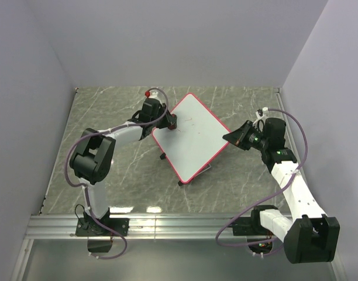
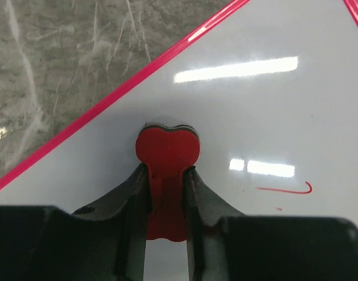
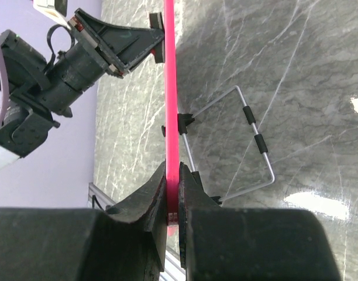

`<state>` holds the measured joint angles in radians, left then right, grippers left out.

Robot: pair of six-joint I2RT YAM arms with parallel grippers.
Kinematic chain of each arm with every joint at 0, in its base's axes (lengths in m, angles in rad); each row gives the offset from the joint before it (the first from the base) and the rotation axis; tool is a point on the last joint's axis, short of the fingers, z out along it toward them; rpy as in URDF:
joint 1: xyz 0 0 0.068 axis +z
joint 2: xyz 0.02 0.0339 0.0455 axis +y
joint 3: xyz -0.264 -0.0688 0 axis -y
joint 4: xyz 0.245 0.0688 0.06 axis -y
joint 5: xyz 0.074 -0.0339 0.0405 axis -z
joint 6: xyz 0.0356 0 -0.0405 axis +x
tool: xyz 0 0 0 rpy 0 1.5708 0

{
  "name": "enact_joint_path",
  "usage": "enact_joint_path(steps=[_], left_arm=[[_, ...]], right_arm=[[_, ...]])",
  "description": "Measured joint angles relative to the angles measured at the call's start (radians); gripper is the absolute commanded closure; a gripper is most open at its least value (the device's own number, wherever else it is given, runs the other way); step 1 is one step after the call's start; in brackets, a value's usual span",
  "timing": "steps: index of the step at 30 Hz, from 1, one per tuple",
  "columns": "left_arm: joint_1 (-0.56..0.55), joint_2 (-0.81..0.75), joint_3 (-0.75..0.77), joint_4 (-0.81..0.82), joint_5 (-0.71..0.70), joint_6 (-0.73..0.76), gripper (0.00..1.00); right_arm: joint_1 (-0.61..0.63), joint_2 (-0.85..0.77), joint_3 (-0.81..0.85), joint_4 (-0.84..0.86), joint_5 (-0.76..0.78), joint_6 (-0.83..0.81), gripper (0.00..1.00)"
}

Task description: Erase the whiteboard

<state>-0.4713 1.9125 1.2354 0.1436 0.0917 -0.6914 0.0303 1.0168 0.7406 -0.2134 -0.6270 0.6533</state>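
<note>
Top external view: the whiteboard (image 1: 193,137) sits mid-worktop (image 1: 120,181), turned so that one corner points to the back wall, with an arm at either side.
Left fingers (image 1: 169,122): at the board's left edge, over the white face.
Right fingers (image 1: 234,137): at the board's right edge.
Left wrist view: the left fingers (image 2: 141,180) are closed on a red eraser (image 2: 167,151), gripping its narrow middle. The eraser's rounded end lies against the whiteboard (image 2: 255,105) just inside the pink frame.
Red mark (image 2: 287,189): a short curved stroke with a small dot below it, on the white face to the right of the eraser and apart from it.
Right wrist view: the right fingers (image 3: 157,194) are pinched on the pink frame of the whiteboard (image 3: 169,88), which is seen edge-on here.
Wire stand (image 3: 249,134): bent wire with black sleeves, fixed to the board's underside by black clips and reaching out over the grey marbled worktop (image 3: 296,70).
Left arm (image 3: 79,52): on the far side of the board's edge, its tip against the face.
</note>
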Motion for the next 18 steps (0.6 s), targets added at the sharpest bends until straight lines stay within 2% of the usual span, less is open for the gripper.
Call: enact_joint_path(steps=[4,8,13,18], left_arm=[[-0.030,-0.029,-0.017,-0.018,-0.029,0.011,1.00],[-0.109,-0.072,-0.008,-0.062,-0.043,0.018,1.00],[-0.217,-0.083,0.097,-0.122,-0.008,0.022,1.00],[-0.261,-0.068,0.186,-0.161,0.064,0.015,1.00]], right_arm=[[0.000,0.002,0.000,0.001,-0.002,0.001,1.00],[0.000,0.008,0.004,0.002,0.000,0.004,1.00],[0.000,0.014,0.006,0.003,0.001,0.004,1.00],[0.000,0.017,0.006,0.010,-0.009,0.000,1.00]])
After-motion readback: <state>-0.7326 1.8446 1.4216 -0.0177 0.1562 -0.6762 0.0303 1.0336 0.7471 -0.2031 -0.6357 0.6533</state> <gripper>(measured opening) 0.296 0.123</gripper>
